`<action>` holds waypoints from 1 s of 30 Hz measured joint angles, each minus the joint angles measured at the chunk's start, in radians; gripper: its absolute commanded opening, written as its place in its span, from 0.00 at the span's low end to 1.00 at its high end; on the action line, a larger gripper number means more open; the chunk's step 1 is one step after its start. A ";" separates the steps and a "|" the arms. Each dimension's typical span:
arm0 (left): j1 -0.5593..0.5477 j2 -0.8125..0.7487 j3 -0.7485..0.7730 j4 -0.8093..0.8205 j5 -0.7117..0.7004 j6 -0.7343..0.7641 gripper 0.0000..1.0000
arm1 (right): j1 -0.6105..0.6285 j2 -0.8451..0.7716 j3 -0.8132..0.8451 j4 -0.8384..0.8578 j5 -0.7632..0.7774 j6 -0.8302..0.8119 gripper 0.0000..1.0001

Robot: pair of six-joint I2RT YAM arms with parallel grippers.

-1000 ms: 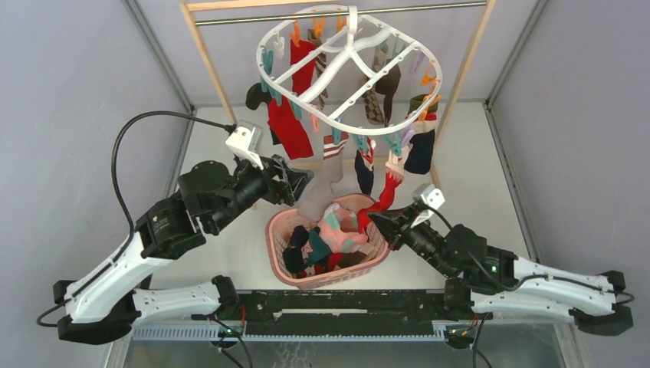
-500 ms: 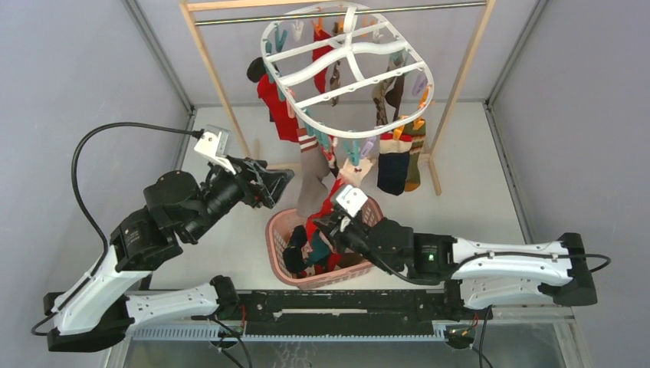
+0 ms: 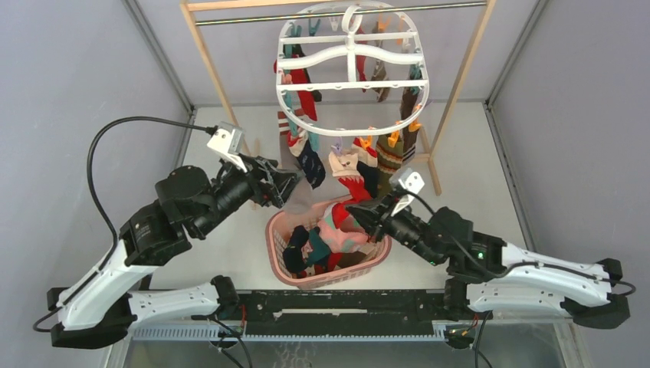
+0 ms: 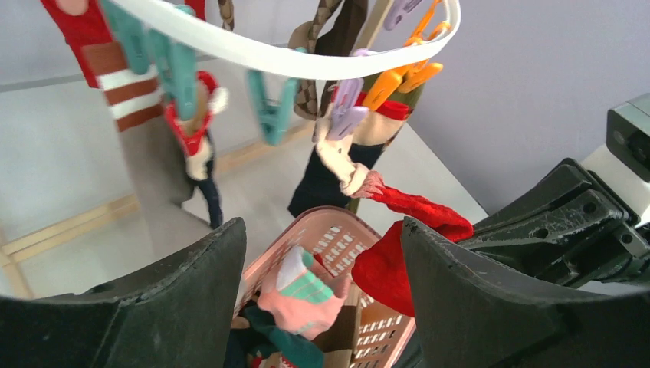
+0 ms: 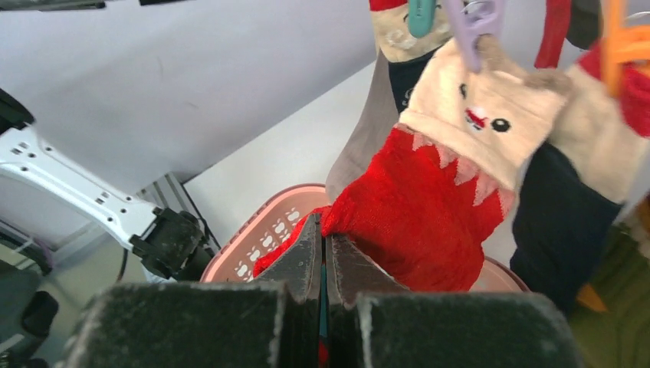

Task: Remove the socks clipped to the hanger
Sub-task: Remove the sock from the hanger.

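Pinching the red sock (image 5: 414,207), right gripper (image 5: 323,244); face detail clearest in wrist view.

Even, diffuse light from above fills all three views, bright on the pale table (image 3: 475,176) and grey walls (image 3: 69,92), with only soft, faint shadows and no glare. In the left wrist view the dark fingers (image 4: 176,299) are soft-edged and out of focus, and the hanger (image 4: 306,67) rim bows with wide-angle distortion. In the right wrist view the near fingers (image 5: 303,261) are blurred, the red sock (image 5: 414,222) fairly sharp.
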 measured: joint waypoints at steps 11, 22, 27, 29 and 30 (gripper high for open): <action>-0.004 0.091 0.027 0.074 0.087 0.000 0.78 | -0.087 -0.143 -0.071 -0.019 -0.169 0.078 0.00; -0.004 0.067 0.021 0.110 0.023 0.019 0.81 | -0.092 -0.211 -0.080 -0.051 -0.224 0.119 0.00; -0.003 0.055 -0.006 0.135 0.014 0.018 0.81 | -0.089 -0.200 -0.084 -0.042 -0.240 0.135 0.00; -0.003 0.037 -0.054 0.155 0.021 0.017 0.81 | -0.084 -0.185 -0.087 -0.032 -0.246 0.142 0.00; -0.003 0.021 -0.093 0.171 0.032 0.016 0.81 | -0.082 -0.177 -0.087 -0.027 -0.246 0.145 0.00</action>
